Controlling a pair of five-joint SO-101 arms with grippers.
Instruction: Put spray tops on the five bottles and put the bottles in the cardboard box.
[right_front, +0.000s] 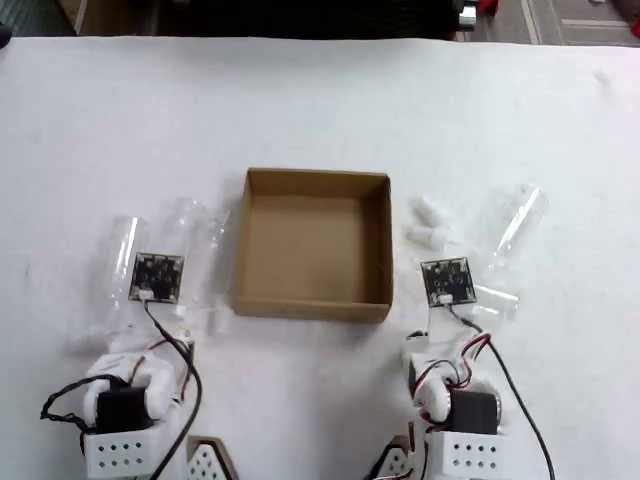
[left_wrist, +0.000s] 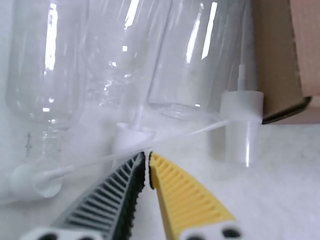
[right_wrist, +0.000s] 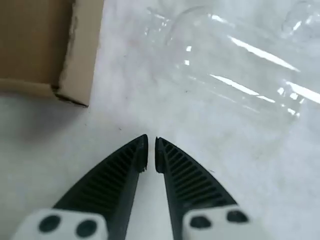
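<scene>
The empty cardboard box (right_front: 312, 302) sits mid-table between my two arms. Three clear bottles (left_wrist: 45, 65) (left_wrist: 117, 60) (left_wrist: 200, 55) lie side by side just beyond my left gripper (left_wrist: 148, 159), which is shut on nothing. White spray tops (left_wrist: 241, 120) (left_wrist: 131, 141) (left_wrist: 35, 179) lie close to its tips, dip tubes trailing. My right gripper (right_wrist: 150, 151) hovers shut over bare table, a clear bottle (right_wrist: 235, 85) lying just ahead of it. Another bottle (right_front: 517, 225) and two spray tops (right_front: 430, 212) (right_front: 425, 236) lie right of the box.
The white table (right_front: 320, 100) stretches open behind the box. A box corner (left_wrist: 287, 65) stands close beside the left gripper's bottles, and another corner (right_wrist: 80, 60) is near the right gripper. Both arm bases (right_front: 120, 440) (right_front: 465, 440) stand at the near edge.
</scene>
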